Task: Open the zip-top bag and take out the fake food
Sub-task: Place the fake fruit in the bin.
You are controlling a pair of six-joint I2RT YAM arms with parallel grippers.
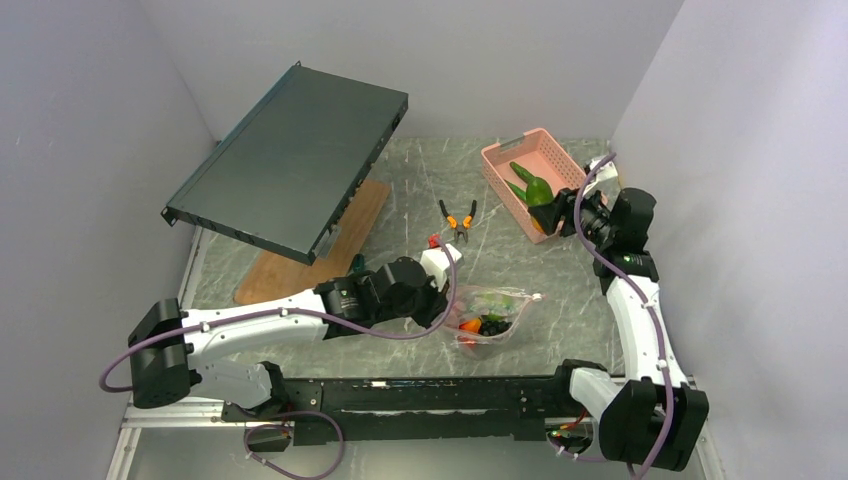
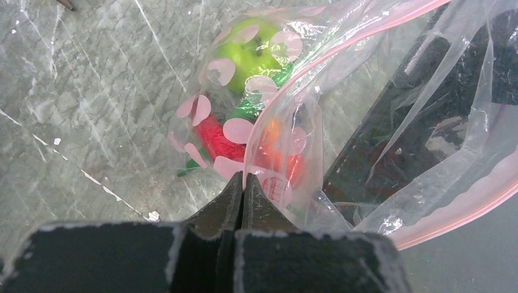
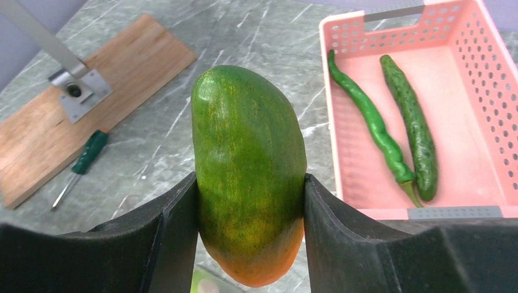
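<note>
The left arm lies low, reaching from its base out across the table. The left gripper point(image 2: 242, 180) is pinched tight on a fold of the one clear, crinkly zip-top bag with a pale pink zip strip point(image 1: 505, 300). The bag lies on the marble-patterned tabletop point(image 2: 91, 91) just ahead of and to the right of the fingertips.

Through the film show one round green plastic apple point(image 2: 247, 52), one red piece point(image 2: 217, 140) and some orange pieces point(image 2: 287, 165). How many orange pieces there are cannot be told.

The right arm rises from its base and bends forward. The right gripper point(image 3: 249, 180) clamps one green plastic mango with an orange end point(image 3: 247, 134) upright between its fingers.

Ahead and to the right of that gripper sits one rigid pink perforated basket point(image 3: 495, 91). It holds two long green pieces, a curved pepper-like one point(image 3: 372, 122) and a bumpy cucumber point(image 3: 415, 122), lying side by side.

To the left of the right gripper lie one wooden board point(image 3: 122, 67) and one green-handled screwdriver point(image 3: 88, 155).
</note>
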